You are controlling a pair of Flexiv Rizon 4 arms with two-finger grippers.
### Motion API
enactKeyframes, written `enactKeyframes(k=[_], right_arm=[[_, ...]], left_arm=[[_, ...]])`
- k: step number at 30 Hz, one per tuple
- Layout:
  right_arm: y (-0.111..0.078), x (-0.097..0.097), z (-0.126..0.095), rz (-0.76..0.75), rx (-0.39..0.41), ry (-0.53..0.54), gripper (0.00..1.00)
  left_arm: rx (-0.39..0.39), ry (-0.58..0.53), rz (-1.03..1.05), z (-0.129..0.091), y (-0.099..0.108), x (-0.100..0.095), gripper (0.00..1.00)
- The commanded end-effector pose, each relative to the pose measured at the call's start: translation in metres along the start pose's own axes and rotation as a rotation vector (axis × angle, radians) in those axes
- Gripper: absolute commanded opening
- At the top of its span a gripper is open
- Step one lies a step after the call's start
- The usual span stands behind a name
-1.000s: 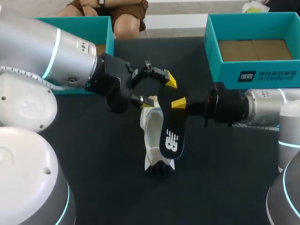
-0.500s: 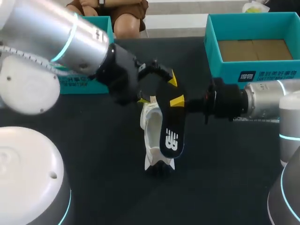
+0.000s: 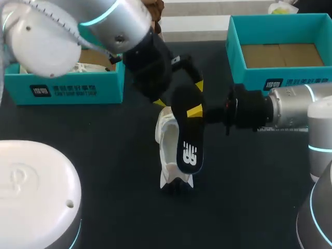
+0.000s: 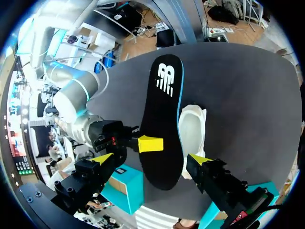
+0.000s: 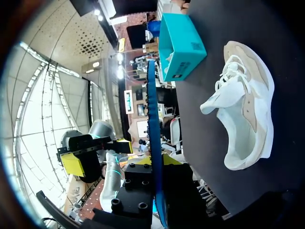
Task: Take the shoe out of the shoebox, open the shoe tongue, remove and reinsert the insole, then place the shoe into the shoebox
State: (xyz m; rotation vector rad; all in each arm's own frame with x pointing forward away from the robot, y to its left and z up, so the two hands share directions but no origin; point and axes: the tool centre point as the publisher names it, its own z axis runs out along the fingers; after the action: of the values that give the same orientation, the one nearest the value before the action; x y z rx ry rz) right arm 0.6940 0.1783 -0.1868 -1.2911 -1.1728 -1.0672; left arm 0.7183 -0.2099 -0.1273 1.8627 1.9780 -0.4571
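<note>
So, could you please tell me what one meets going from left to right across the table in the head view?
left shoebox → shoe → insole → right shoebox

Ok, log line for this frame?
insole: out of shoe | right gripper: shut on insole | left gripper: open, straddling insole | shoe: on table

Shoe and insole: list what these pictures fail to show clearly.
Head view: the insole covers part of the shoe.
Left wrist view: the insole hides the second finger of the right gripper.
Right wrist view: the insole is edge-on, so its faces are unseen.
</note>
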Motion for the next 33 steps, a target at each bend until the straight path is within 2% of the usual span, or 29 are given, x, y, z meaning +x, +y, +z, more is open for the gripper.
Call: enactKeyframes(k=[1,13,33], right_arm=[[0.004,0.002,0.001,0.002,0.012,-0.012,0.0],[0.005,-0.002,0.002,0.007,0.009,-0.009,0.0],[0.009,-0.004,0.001,0.003,-0.004,0.003,0.0]], left_arm=[[-0.004,0.281,0.002,0.008,0.005,-0.008,1.0],[-0.011,0.414,-0.015,0.006,0.017,-0.014,1.0],[-0.015,0.401,-0.01,0.011,0.023,-0.029,1.0]])
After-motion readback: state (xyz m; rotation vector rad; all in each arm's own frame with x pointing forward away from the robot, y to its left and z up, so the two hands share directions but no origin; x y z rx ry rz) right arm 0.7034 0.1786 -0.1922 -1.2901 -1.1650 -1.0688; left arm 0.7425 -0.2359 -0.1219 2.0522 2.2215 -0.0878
